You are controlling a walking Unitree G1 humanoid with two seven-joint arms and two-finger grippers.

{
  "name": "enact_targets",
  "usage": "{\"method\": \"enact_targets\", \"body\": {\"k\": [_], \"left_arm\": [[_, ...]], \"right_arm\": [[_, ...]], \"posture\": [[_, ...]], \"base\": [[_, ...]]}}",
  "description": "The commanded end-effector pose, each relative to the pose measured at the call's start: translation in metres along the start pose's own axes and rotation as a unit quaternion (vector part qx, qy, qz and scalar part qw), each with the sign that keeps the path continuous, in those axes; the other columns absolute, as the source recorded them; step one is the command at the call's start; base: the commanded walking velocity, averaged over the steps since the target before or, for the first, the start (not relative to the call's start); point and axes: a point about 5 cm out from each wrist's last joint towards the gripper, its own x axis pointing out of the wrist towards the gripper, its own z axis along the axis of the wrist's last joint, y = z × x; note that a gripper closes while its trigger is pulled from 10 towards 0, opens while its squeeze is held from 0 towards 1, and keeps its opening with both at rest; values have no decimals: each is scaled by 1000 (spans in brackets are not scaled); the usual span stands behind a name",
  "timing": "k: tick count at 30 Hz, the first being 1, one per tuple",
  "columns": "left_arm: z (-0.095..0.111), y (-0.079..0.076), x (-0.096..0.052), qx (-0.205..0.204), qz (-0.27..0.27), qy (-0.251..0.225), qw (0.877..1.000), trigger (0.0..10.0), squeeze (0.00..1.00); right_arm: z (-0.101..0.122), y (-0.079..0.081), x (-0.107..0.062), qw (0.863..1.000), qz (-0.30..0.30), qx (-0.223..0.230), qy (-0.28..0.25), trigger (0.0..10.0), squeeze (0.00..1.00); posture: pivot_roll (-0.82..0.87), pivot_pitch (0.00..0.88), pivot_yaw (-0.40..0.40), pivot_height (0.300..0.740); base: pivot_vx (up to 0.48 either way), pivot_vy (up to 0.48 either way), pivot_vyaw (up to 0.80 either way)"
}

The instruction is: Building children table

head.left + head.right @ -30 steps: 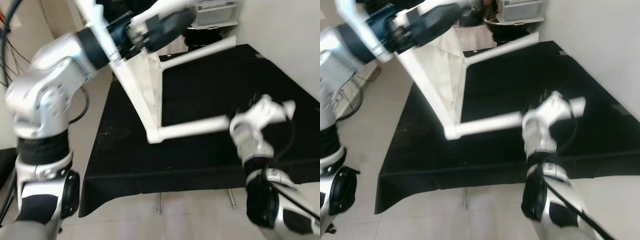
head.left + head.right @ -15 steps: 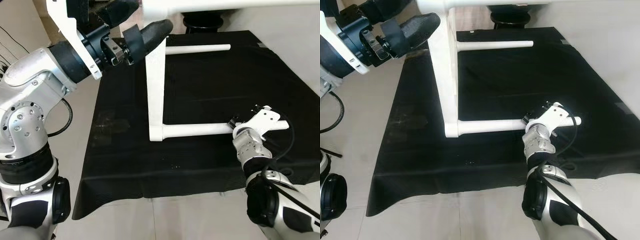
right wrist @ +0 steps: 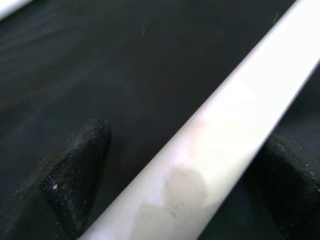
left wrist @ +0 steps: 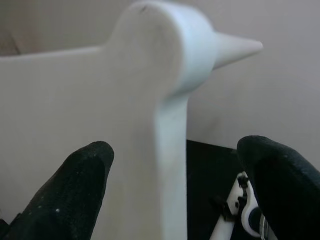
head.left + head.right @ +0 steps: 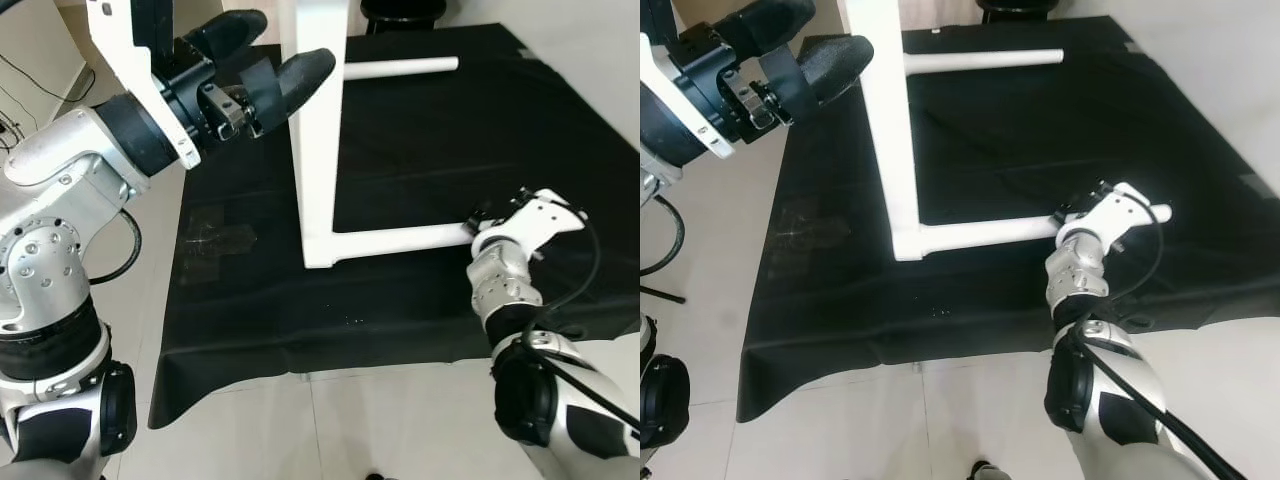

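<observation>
A white table frame (image 5: 316,150) stands on edge on a worktop (image 5: 450,140) draped in black cloth: a flat white panel rises upright, and two round white legs run from it towards the robot's right, one low along the cloth near the front edge (image 5: 400,238) and one farther back (image 5: 400,68). The left pincer (image 5: 262,62) is raised at the upper part of the panel, on the panel's left side, with its two thick black fingers (image 5: 300,75) spread apart; in the left wrist view the panel's edge and a rounded corner with a pointed white peg show through the gap between the fingers, and neither pad can be seen pressing the white surface, so it looks open beside the panel rather than clamped. The right pincer (image 3: 195,175) is low over the cloth at the free end of the near leg, the silver right wrist (image 5: 505,262) bent just behind it. In the right wrist view the white leg (image 3: 210,150) runs diagonally between the two black fingers (image 3: 75,175), with dark cloth showing on either side of it; whether the pads actually grip the leg cannot be told. Pale floor tiles (image 5: 330,420) lie in front of the worktop.
</observation>
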Motion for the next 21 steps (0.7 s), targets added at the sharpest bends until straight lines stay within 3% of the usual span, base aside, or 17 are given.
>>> {"method": "enact_targets", "body": {"k": [1, 4, 8, 9, 10, 12, 14, 18, 21], "left_arm": [[1, -3, -4, 1, -4, 0, 1000, 10000, 0], [-1, -6, -8, -2, -4, 1, 1000, 10000, 0], [-1, -6, -9, -3, -4, 1, 1000, 10000, 0], [-2, -7, -10, -4, -4, 1, 1000, 10000, 0], [-3, -8, -11, -5, -5, 1, 1000, 10000, 0], [-3, -8, -11, -6, -5, 0, 1000, 10000, 0], [-4, -10, -11, -7, -6, -1, 1000, 10000, 0], [-4, -12, -11, -7, -7, -2, 1000, 10000, 0], [-4, -13, -12, -6, -3, -1, 1000, 10000, 0]], "right_arm": [[-31, -4, -8, 981, 39, -190, 8, 10000, 1000], [1, 3, -3, 957, 10, -275, -90, 10000, 1000], [10, 5, -2, 951, 5, -288, -115, 10000, 1000], [13, 10, -3, 950, 14, -287, -124, 10000, 1000], [16, 18, -4, 940, 32, -309, -139, 10000, 1000], [12, 19, -4, 938, 37, -319, -129, 10000, 1000], [2, 12, -3, 947, 29, -307, -87, 10000, 1000], [-9, 4, -3, 950, 18, -306, -51, 10000, 1000], [-6, 9, -4, 958, 41, -276, -61, 10000, 1000]], "posture": [[131, 215, 14, 740], [130, 212, 12, 740], [130, 212, 12, 740], [123, 209, 11, 740], [122, 208, 11, 740], [116, 206, 9, 740], [116, 204, 6, 740], [121, 204, 5, 740], [122, 204, 5, 740]], "base": [[0, 0, 0], [0, 0, 0], [0, 0, 0], [0, 0, 0], [0, 0, 0], [0, 0, 0], [0, 0, 0], [0, 0, 0], [0, 0, 0]]}}
